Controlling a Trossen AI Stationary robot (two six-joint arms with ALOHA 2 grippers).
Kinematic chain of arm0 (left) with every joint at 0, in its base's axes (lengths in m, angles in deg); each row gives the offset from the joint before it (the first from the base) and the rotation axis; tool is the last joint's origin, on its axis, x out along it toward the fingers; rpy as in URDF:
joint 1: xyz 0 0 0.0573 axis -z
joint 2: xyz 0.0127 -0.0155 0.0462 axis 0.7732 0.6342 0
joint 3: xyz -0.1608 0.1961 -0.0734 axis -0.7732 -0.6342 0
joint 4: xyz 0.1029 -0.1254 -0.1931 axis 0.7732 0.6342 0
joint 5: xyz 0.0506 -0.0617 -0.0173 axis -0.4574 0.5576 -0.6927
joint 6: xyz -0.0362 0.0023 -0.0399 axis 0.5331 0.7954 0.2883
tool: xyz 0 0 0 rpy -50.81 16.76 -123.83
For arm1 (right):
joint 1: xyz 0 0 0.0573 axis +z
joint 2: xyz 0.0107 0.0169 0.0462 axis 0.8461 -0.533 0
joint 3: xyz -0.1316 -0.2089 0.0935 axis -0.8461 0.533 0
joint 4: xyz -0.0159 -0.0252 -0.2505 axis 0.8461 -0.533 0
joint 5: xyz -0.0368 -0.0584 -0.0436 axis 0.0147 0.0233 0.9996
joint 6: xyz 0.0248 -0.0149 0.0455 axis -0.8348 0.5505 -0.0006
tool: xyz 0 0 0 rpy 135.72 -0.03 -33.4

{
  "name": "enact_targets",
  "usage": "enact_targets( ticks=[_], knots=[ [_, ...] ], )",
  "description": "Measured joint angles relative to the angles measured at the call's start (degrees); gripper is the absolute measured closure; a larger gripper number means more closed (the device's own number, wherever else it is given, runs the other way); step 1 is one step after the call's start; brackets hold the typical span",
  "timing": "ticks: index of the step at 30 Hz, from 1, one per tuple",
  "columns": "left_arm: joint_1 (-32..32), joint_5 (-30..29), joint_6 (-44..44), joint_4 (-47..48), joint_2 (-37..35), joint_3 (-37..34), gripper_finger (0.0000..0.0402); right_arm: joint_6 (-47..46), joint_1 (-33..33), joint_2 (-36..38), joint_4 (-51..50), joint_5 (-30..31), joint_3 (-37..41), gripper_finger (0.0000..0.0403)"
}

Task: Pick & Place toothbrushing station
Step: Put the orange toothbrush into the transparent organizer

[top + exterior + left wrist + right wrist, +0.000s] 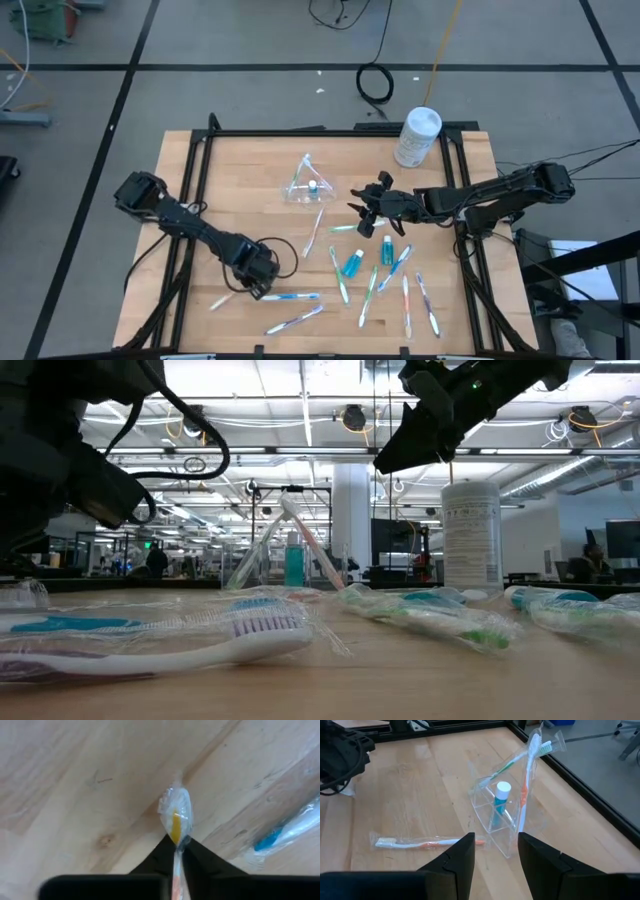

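Wooden desk (250, 200) with a white canister (417, 137) at the far edge. Clear cup (309, 188) mid-desk, upright, holding two brushes and a blue tube. Right gripper (364, 214) open, raised just beside the cup. Left gripper (254, 286) low near the front, clamped on a wrapped toothbrush (176, 820). More wrapped toothbrushes (370, 293) and tubes (352, 263) scattered toward the front right.

bright, even overhead light; ceiling strips (300, 455) glare in the low view, where the near toothbrush (150, 645) blurs.
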State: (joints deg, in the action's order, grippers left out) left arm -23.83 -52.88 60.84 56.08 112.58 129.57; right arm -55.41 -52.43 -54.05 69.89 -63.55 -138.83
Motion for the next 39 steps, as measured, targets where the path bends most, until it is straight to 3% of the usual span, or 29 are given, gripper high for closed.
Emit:
enact_targets(
  ticks=[4, 11, 18, 21, 23, 25, 29, 34, 39],
  knots=[
    [-1.4, -1.5, -3.4, 1.0, -2.1, -0.2, 0.0385, 1.3, 0.0, 0.0, 0.0, 0.0, 0.0, 0.0261],
    [-7.0, -13.0, -11.7, 4.0, -12.3, -0.1, 0.0392, 2.1, 0.0, 0.0, 0.4, 0.0, 0.0, 0.0261],
    [-14.4, -43.8, -25.5, -0.3, -25.0, 0.0, 0.0378, 5.9, 0.0, 0.0, 4.6, 0.0, 0.0, 0.0261],
    [-16.6, -58.2, -32.0, -9.3, -28.8, 0.0, 0.0377, 6.9, 0.0, 0.0, 5.8, 0.0, 0.0, 0.0261],
    [-17.8, -64.2, -37.5, -17.8, -30.0, 0.0, 0.0383, 7.9, 0.0, 0.0, 7.0, 0.0, 0.0, 0.0261],
    [-19.1, -64.6, -44.8, -26.7, -30.4, 0.0, 0.0392, 9.2, -0.1, 0.0, 7.4, 0.0, 0.0, 0.0261],
    [-21.9, -59.2, -56.4, -38.7, -30.4, 0.0, 0.0392, 12.7, -0.1, 0.0, 7.5, 0.0, 0.0, 0.0261],
    [-25.9, -59.4, -55.9, -40.0, -28.8, -0.6, 0.0377, 15.6, -0.1, 0.0, 8.6, 0.0, 0.0, 0.0261],
    [-29.9, -59.0, -52.4, -45.7, -26.2, -6.2, 0.0395, 15.6, -0.1, 0.0, 10.0, 0.1, 0.0, 0.0261]
  ],
)
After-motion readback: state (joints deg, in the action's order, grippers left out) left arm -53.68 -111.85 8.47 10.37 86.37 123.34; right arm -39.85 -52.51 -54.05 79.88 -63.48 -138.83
